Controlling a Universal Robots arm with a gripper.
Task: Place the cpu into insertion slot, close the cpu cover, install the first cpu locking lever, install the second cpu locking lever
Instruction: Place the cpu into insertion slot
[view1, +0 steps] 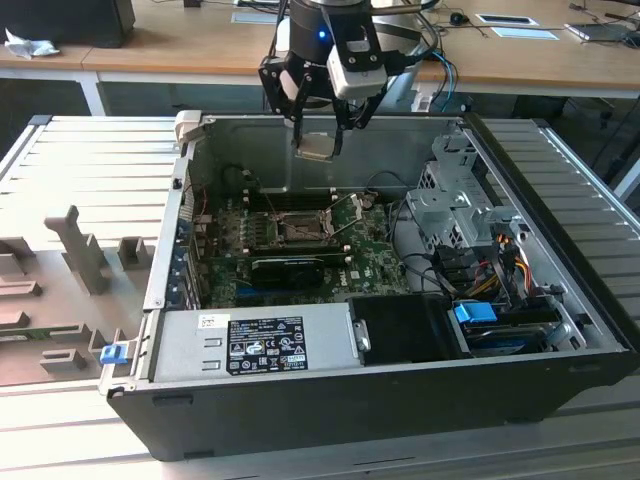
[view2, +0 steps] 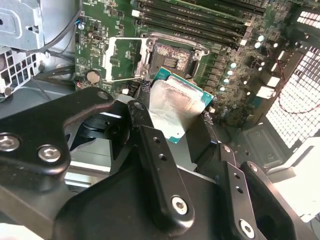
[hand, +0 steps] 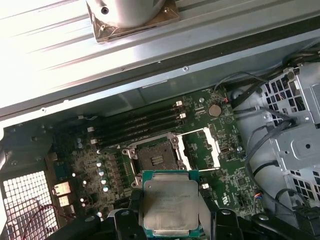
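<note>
The tool (view1: 319, 132) is holding the cpu (hand: 170, 202) clamped, high over the open slot (hand: 156, 159); it is perhaps tilting, so a crooked landing could damage the slot.

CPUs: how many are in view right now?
1. The cpu is gripped in the hand, above the motherboard; the insertion slot, its cpu cover open, holds none.

Tool (view1: 318, 145) aloft, fingers (view2: 152, 150) tight on the cpu (hand: 170, 202).

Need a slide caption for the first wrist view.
The gripper holds the cpu above the motherboard; the insertion slot sits empty, the cpu cover swung open.
</note>
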